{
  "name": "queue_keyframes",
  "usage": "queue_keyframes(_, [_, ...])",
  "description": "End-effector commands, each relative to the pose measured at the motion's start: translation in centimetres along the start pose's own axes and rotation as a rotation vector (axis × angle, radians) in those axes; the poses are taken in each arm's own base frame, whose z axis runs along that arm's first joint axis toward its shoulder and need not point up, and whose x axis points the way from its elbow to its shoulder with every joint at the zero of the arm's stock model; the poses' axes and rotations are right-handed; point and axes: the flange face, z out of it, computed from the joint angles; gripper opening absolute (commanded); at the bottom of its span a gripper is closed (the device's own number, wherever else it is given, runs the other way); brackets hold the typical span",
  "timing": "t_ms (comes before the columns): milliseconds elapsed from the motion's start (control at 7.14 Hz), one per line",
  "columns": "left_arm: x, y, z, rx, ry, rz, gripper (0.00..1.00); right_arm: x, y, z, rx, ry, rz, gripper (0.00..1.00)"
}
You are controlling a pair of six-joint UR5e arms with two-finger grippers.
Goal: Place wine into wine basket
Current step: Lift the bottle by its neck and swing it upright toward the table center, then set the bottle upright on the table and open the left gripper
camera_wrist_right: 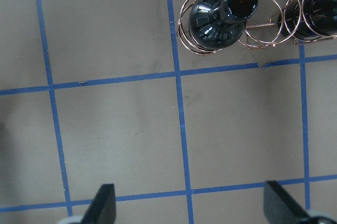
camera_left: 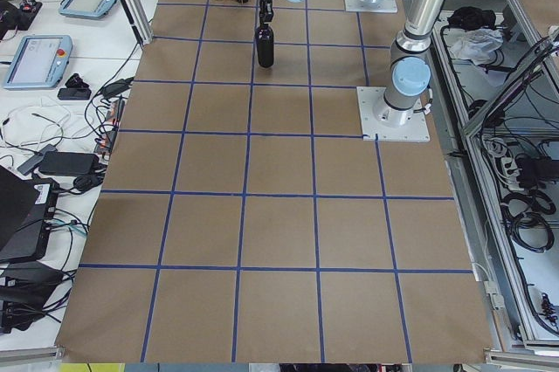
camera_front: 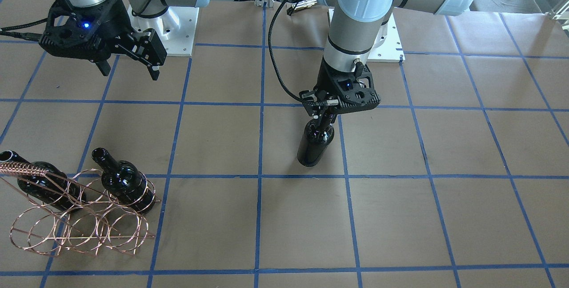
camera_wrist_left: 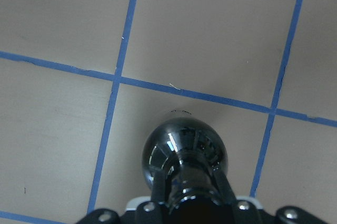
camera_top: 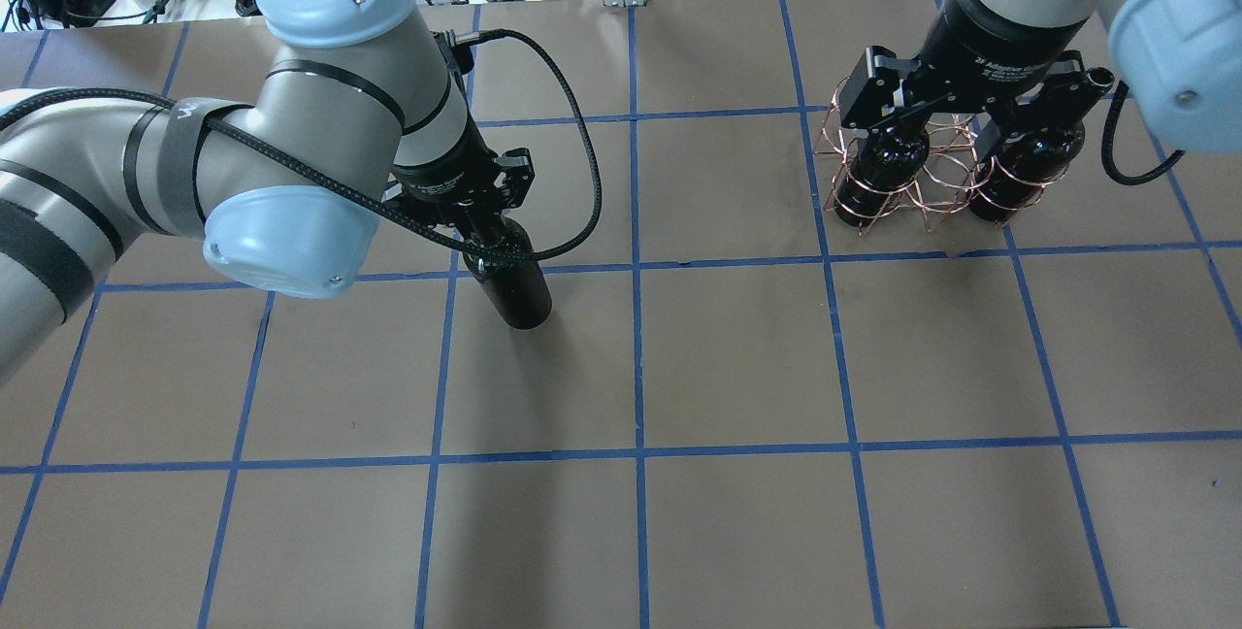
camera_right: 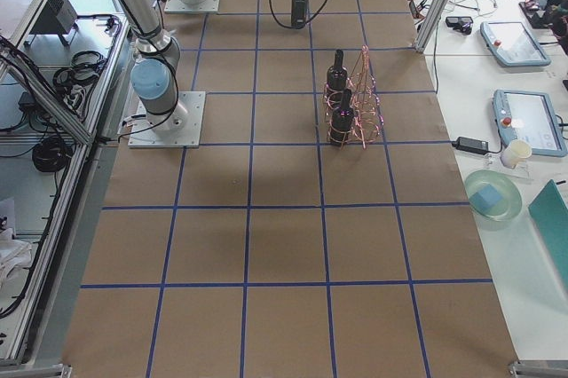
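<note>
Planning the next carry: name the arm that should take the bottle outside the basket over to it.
Left. The left pincer is shut on the neck of the wine; the right pincer hangs open and empty.

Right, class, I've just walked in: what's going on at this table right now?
The left claw is shut on the neck of the wine, a black bottle held upright mid-table, well apart from the wine basket. The basket already holds a second bottle and a third bottle. The right claw hangs open near the basket, holding nothing.
</note>
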Motion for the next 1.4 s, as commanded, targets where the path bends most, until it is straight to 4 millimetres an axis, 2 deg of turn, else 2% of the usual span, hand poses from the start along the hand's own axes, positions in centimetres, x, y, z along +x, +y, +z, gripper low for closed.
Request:
queue_keyframes(0, [-0.1, 0.9, 0.5, -0.015, -0.008, 0.008, 0.00, 0.0, 0.0, 0.0, 0.000, 0.000, 0.000, 1.00])
queue_keyframes(420, [0.8, 1.9, 1.1, -0.046, -0.016, 0.037, 0.00, 0.0, 0.0, 0.0, -0.002, 0.000, -0.001, 1.00])
queue_keyframes(700, [0.8, 1.9, 0.9, -0.062, -0.023, 0.037, 1.00, 0.0, 0.0, 0.1, -0.003, 0.000, -0.001, 1.00])
queue_keyframes(841, [0.7, 2.1, 0.1, -0.086, -0.036, 0.038, 1.00, 0.0, 0.0, 0.1, -0.003, 0.000, -0.001, 1.00])
queue_keyframes(981, [1.0, 1.2, -2.7, -0.061, -0.021, 0.036, 1.00, 0.0, 0.0, 0.2, -0.003, 0.000, -0.001, 1.00])
queue_keyframes(1121, [0.5, -0.4, -6.6, -0.077, -0.012, 0.010, 1.00, 0.0, 0.0, 0.1, -0.003, 0.000, -0.001, 1.00])
queue_keyframes(1261, [-1.8, -3.3, -10.1, -0.032, 0.007, -0.020, 1.00, 0.0, 0.0, 0.1, -0.003, 0.000, -0.003, 1.00])
